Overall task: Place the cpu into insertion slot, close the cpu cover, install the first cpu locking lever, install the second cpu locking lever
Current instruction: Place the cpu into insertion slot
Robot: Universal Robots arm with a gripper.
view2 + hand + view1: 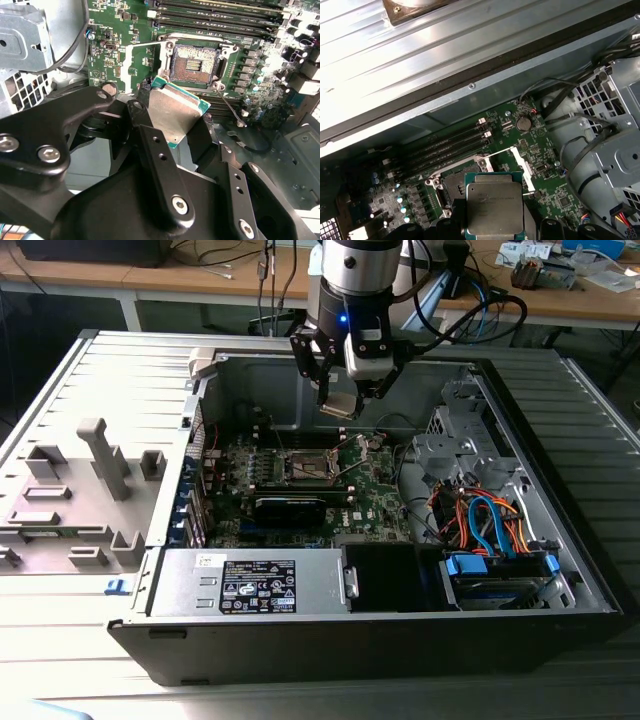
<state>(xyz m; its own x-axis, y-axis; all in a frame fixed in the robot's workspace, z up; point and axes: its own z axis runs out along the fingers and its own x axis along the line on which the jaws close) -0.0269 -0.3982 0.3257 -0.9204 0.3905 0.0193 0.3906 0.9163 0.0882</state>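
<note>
My gripper (340, 405) hangs inside the open computer case, shut on the cpu (339, 405). The chip is a flat silvery square with a green edge, clamped between the black fingers (150, 137) in both wrist views (494, 207). It hovers above and a little to the exterior view's right of the insertion slot (308, 466), clear of the board. The slot (194, 62) lies uncovered, its dark pin field showing. The cpu cover (520, 165) stands swung open beside the slot. A thin wire lever (230, 107) lies loose next to the socket.
The green motherboard (375, 495) carries memory slots (220, 15) and a long black card (290, 508). A power supply (250, 585) fills the near side. A drive cage with blue and orange cables (490, 530) sits at the exterior view's right. A grey plastic fixture (100, 460) lies outside, left.
</note>
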